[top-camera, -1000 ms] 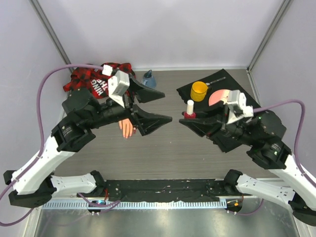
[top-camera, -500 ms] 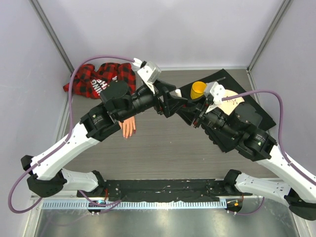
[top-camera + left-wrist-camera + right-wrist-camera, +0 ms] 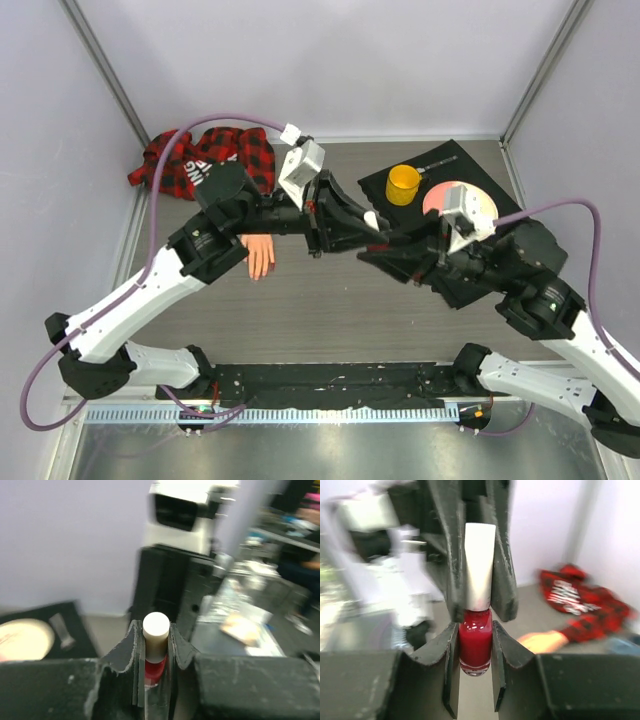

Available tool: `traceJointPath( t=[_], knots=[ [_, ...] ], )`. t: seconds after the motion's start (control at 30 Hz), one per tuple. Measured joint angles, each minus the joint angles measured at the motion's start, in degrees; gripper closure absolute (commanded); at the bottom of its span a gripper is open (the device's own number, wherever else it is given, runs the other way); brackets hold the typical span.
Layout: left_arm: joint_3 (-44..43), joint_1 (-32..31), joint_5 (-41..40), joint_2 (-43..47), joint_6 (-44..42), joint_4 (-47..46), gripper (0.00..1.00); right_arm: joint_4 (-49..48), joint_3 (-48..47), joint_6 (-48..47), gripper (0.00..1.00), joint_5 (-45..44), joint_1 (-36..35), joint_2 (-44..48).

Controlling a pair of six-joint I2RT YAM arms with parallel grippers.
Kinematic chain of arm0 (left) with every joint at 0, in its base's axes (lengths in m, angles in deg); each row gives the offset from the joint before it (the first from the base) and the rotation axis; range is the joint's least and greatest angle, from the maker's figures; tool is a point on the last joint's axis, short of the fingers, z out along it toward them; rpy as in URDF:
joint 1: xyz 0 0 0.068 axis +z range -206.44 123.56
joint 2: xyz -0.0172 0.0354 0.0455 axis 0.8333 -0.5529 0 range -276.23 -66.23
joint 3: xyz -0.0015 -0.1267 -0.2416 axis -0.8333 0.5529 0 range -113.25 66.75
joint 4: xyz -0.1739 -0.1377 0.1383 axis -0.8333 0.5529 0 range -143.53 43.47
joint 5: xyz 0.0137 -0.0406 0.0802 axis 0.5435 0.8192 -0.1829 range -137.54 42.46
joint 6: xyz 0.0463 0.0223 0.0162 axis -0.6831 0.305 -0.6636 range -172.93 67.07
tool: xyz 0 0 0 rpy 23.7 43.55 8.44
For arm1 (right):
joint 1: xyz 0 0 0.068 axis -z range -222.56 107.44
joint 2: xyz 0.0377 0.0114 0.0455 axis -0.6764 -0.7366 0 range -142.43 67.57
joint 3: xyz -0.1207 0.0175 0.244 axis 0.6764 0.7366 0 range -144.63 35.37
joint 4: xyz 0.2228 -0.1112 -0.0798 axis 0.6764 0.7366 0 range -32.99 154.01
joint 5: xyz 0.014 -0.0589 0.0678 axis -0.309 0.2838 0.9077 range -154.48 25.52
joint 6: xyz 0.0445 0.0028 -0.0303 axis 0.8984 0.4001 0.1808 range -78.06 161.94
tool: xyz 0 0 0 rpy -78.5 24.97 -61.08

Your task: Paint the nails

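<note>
The small red polish bottle [image 3: 475,647] is held off the table between both arms. My right gripper [image 3: 475,627] is shut on its red glass body. My left gripper [image 3: 156,630] is shut on its white cap [image 3: 156,626] from the opposite side; the two grippers meet at mid-table, left gripper [image 3: 366,222] facing right gripper [image 3: 388,245]. The peach mannequin hand [image 3: 260,255] lies flat to the left, partly under my left arm, its plaid sleeve [image 3: 200,160] trailing to the back left. The nail at the rightmost fingertip looks reddish; the others are too small to make out.
A black mat [image 3: 505,210] at the back right carries a yellow cup [image 3: 403,184] and a pink disc [image 3: 445,196]. Grey walls and metal posts close in the back and sides.
My left arm moved a short way right to the bottle, and its jaws closed on the white cap. My right arm held the bottle aloft and barely moved.
</note>
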Motion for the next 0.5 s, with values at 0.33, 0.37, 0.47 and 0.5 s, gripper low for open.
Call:
traceJointPath(
  t=[0.33,0.37,0.47,0.5],
  knots=[
    [10.1,-0.2,31.3,-4.7,25.2,-39.6,0.56,-8.9,5.7,17.6,0.99,24.2,-0.4,1.9],
    [8.8,-0.2,31.3,-4.6,23.7,-36.0,0.49,-8.8,5.7,17.5,0.99,24.1,-0.4,1.9],
    [4.5,-0.3,29.2,-3.6,15.8,-21.7,0.30,-9.0,5.4,15.6,0.99,21.8,-0.4,1.9],
    [2.8,-0.3,27.4,-2.9,12.4,-16.0,0.18,-8.5,5.2,14.3,0.99,20.0,-0.2,1.9]
  ],
)
